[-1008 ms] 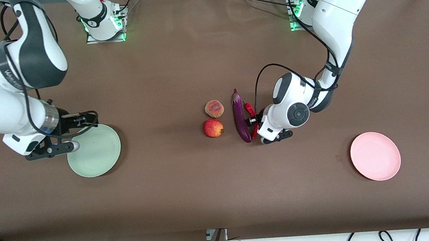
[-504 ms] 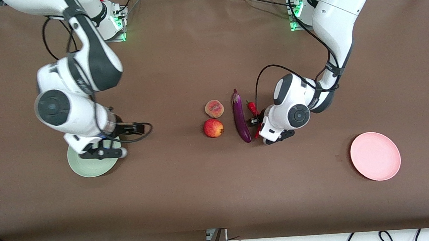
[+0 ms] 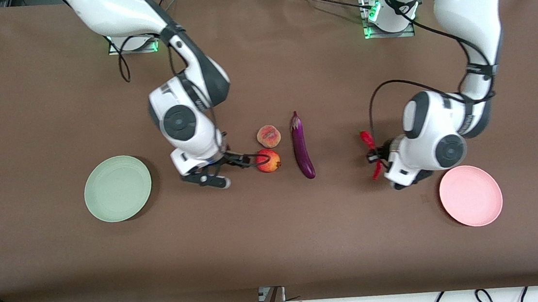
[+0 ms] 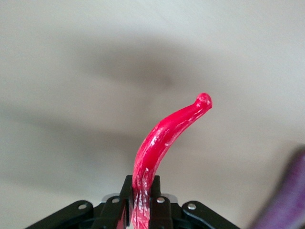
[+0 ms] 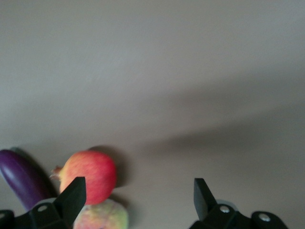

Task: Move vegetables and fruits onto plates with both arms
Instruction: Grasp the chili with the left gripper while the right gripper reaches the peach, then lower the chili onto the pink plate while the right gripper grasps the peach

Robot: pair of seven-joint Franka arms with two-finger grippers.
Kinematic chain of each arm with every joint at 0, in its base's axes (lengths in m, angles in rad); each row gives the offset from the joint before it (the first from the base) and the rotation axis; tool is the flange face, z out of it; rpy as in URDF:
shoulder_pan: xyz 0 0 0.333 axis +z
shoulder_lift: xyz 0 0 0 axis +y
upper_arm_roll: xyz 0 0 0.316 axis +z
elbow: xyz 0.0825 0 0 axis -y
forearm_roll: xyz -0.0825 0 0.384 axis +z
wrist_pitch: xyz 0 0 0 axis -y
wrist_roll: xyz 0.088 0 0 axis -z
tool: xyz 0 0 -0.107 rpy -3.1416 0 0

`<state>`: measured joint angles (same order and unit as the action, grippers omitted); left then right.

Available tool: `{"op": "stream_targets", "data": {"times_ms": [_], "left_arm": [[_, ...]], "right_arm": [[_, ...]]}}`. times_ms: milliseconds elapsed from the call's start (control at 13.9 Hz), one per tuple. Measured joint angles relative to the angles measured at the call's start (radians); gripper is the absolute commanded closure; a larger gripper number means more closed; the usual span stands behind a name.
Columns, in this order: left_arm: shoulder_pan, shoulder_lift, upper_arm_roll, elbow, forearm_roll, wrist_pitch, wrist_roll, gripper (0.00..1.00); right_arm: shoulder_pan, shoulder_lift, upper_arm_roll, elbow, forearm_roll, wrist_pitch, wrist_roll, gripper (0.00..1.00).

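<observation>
Red chili [image 3: 369, 154] held aloft, purple eggplant [image 3: 301, 146], peach [image 3: 268, 136], pomegranate [image 3: 270, 161] mid-table, green plate [image 3: 117, 188], pink plate [image 3: 470, 195].

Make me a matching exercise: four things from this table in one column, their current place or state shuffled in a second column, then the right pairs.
1. chili pepper
2. eggplant
3. mint green plate
4. right pincer

A. open, beside the red-yellow fruit
B. bare, toward the right arm's end of the table
C. clamped in the left pincer, off the table
D. lying on the table beside the two fruits

Pairs: 1-C, 2-D, 3-B, 4-A
</observation>
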<state>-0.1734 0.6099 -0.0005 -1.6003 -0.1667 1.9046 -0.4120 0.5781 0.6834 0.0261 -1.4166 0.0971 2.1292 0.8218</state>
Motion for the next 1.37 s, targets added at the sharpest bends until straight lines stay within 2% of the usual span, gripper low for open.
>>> {"op": "stream_targets", "data": {"times_ms": [216,576,792,1080,1152,1223,1367], "left_arm": [[0.067,0.002,0.045,0.063,0.083,-0.043,0.152,1.00],[0.246,0.068,0.054,0.160,0.130,-0.039,0.440,1.00],[0.323,0.155,0.054,0.253,0.131,0.081,0.491,1.00],[0.329,0.265,0.052,0.298,0.131,0.270,0.495,1.00],[0.327,0.283,0.051,0.307,0.131,0.299,0.495,0.86],[0.326,0.296,0.051,0.320,0.131,0.307,0.495,0.01],[0.328,0.301,0.052,0.337,0.131,0.307,0.495,0.00]], "right_arm": [[0.075,0.029,-0.001,0.000,0.000,0.012,0.066,0.00],[0.142,0.044,-0.001,0.000,0.000,0.011,0.108,0.00],[0.158,0.069,-0.001,0.000,0.000,0.018,0.116,0.00],[0.193,0.105,-0.001,0.000,0.000,0.058,0.127,0.00],[0.202,0.115,-0.001,0.000,0.000,0.072,0.133,0.00],[0.208,0.122,-0.002,0.000,-0.001,0.080,0.138,0.00],[0.211,0.130,-0.003,0.000,-0.001,0.088,0.140,0.00]]}}
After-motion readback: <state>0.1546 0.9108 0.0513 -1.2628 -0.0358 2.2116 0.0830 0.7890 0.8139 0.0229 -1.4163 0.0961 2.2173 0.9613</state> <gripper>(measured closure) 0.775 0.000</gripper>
